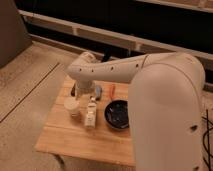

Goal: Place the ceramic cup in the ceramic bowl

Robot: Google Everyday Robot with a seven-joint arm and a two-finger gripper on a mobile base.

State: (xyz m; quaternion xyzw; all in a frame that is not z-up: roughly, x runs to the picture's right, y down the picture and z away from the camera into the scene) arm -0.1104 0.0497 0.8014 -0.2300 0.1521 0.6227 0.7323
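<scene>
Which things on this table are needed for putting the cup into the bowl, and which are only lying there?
Needed: ceramic cup; ceramic bowl; gripper, just behind the cup.
Lying about: white bottle between cup and bowl; bluish item; orange item; dark item behind the cup. All are on the wooden table.

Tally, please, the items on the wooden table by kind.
Cups: 1, the ceramic cup
Bowls: 1, the ceramic bowl
Bottles: 1, the white bottle
Unclear small things: 3, a bluish item, an orange item, a dark item behind the cup
Total: 6
The gripper hangs just behind the cup.
</scene>
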